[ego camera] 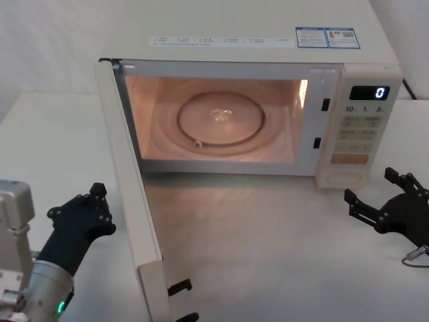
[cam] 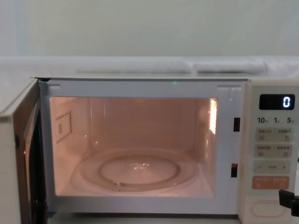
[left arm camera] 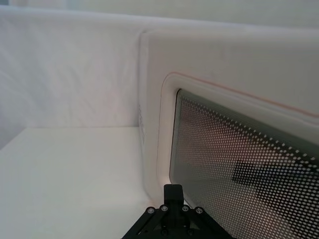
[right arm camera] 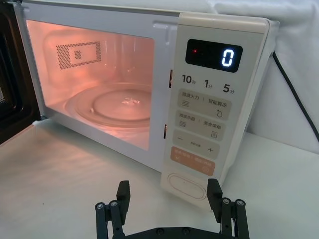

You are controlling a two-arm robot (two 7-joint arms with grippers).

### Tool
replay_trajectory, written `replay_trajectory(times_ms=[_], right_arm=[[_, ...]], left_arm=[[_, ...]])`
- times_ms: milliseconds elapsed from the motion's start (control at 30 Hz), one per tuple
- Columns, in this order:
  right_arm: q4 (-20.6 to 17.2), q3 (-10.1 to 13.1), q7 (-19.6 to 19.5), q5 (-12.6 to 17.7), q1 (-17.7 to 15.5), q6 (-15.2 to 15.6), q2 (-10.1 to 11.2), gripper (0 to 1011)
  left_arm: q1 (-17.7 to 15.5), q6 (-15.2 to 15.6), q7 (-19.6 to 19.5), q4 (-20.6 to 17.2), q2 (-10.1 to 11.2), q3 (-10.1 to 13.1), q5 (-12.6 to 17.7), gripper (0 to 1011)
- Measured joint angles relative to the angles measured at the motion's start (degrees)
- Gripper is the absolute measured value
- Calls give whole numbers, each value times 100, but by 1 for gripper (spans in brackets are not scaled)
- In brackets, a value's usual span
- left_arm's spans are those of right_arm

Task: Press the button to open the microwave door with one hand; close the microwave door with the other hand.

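The microwave [ego camera: 268, 47] stands lit with its turntable [ego camera: 221, 121] bare. The microwave door [ego camera: 131, 201] is swung wide open toward me on the left. My left gripper [ego camera: 97, 194] hovers just outside the door, shut, its tip [left arm camera: 173, 191] close to the door's dark glass window [left arm camera: 239, 154]. My right gripper [ego camera: 370, 186] is open and holds nothing, a short way in front of the control panel. The cream button [right arm camera: 187, 185] lies at the panel's bottom, between and beyond the right fingers [right arm camera: 123, 191]. The display [right arm camera: 214, 56] reads 0.
The white table [ego camera: 268, 241] stretches in front of the oven. Two black latch hooks [ego camera: 179, 287] stick out of the door's free edge near me. A black cable [right arm camera: 294, 89] runs down behind the oven's right side. A white wall backs the scene.
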Motion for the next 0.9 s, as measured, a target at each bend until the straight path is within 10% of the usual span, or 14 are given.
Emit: replay_trajectory(times_ms=[600, 900], right_arm=[[0, 0, 0, 0, 0, 0, 0, 1000], [0, 0, 0, 0, 0, 0, 0, 1000]], left_arm=[[800, 62, -1012, -1089, 615, -949, -1024, 0], [853, 162, -1488, -1370, 1104, -1002, -1327, 0]])
